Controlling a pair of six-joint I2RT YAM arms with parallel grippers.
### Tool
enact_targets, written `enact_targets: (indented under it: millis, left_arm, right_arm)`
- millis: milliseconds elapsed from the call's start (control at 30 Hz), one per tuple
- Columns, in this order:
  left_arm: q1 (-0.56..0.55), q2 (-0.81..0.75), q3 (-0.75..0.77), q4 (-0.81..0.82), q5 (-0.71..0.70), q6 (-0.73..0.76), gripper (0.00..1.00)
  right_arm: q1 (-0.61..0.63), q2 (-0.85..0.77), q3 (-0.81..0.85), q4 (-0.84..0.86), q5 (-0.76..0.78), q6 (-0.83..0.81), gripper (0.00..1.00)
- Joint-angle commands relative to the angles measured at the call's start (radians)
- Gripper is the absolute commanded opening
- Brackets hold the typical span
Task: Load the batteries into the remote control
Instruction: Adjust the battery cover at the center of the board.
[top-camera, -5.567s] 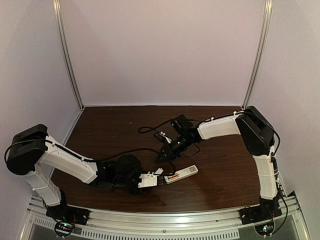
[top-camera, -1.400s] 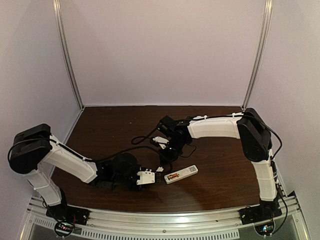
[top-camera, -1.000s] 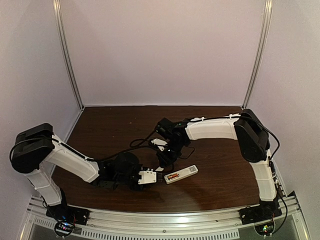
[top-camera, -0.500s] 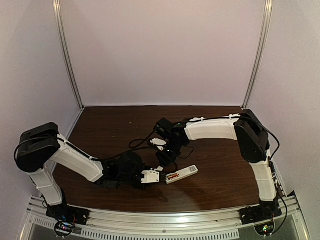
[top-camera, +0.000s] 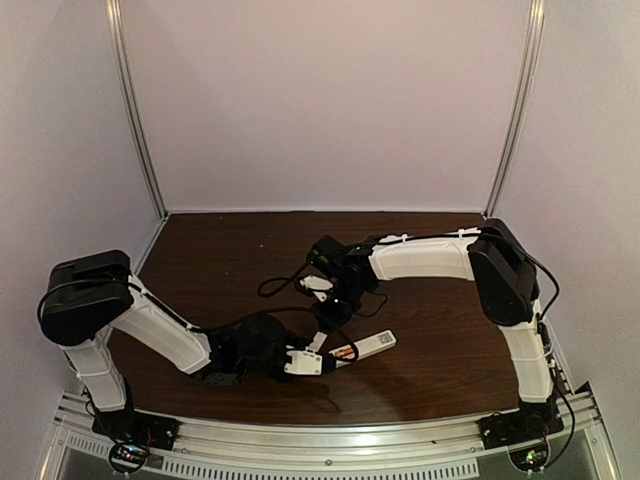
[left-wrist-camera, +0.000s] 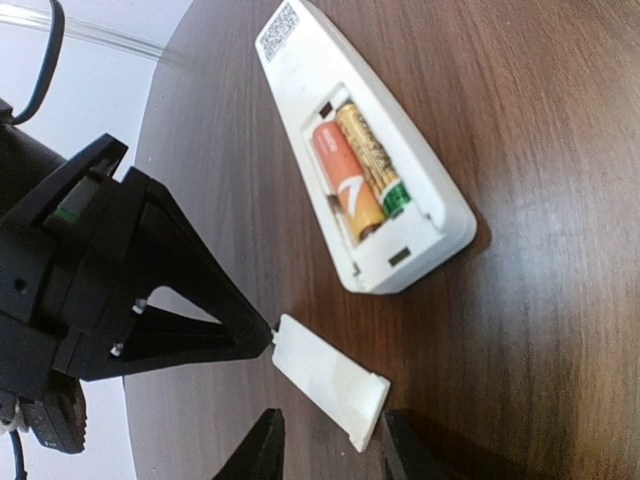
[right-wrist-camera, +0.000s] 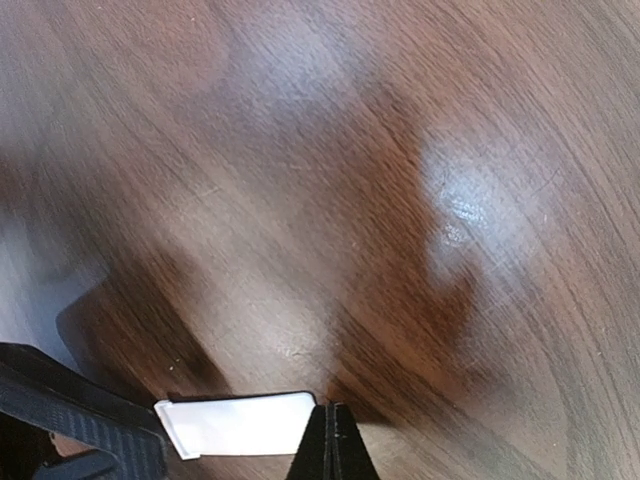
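Seen from above, the left arm is lying low across the near side of the dark wooden table (top-camera: 220, 250). The left gripper (top-camera: 325, 359) is pointing toward 3 o'clock, and the remote control (top-camera: 365, 346) is lying just past its tips. The right arm is reaching in from 2 o'clock, and the right gripper (top-camera: 318, 338) is coming down right at the near end of the remote. The parts between the two grippers are too small to make out here.

In the left wrist view, the remote control (left-wrist-camera: 300, 75) is lying back-up, stretching from 12 o'clock toward 4 o'clock. Its battery bay is standing uncovered, and both batteries (left-wrist-camera: 345, 190) are sitting in it side by side, one orange and one gold. A loose white cover plate (left-wrist-camera: 328, 378) is lying on the wood at 6 o'clock from the remote, near it but not touching. The right gripper (left-wrist-camera: 265, 335) is reaching in from 9 o'clock with its jaws together, its point touching the plate's upper corner. The left gripper (left-wrist-camera: 330, 450) is holding its jaws apart at the bottom edge, and the plate's lower end is lying between the fingers (left-wrist-camera: 262, 445).

In the right wrist view, the right gripper (right-wrist-camera: 325, 428) is showing its tips pressed together at 6 o'clock, touching the right end of the cover plate (right-wrist-camera: 235, 422). A black finger (right-wrist-camera: 90, 420) of the left gripper is overlapping the plate's left end. I cannot tell whether that finger is pressing on the plate.
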Motion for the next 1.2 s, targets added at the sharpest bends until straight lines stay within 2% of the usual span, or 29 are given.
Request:
enact_targets:
  millis: [0,200,633,900,1133,1167]
  left_arm:
    - [-0.007,-0.073,-0.060,0.096,-0.026,-0.001,0.35]
    - [-0.004,-0.115,-0.099,0.110,0.010,-0.031,0.38]
    - [-0.001,-0.011,-0.019,0.073,0.048,0.020,0.38]
    - [-0.002,-0.078,-0.055,0.013,0.087,0.002,0.43]
    - [-0.001,-0.117,-0.101,0.064,0.076,-0.048,0.46]
    - [0.000,-0.118,-0.102,0.063,0.079,-0.052,0.46]
  right_arm:
    - [0.014,0.058,-0.016,-0.049,0.040,-0.013,0.00]
    - [0.017,0.058,-0.026,-0.047,0.065,-0.016,0.00]
    - [0.019,0.071,-0.030,-0.045,0.060,-0.017,0.00]
    - [0.019,0.069,-0.041,-0.043,0.075,-0.024,0.00]
    - [0.023,0.061,-0.046,-0.040,0.078,-0.030,0.00]
    - [0.025,0.059,-0.044,-0.044,0.076,-0.032,0.04]
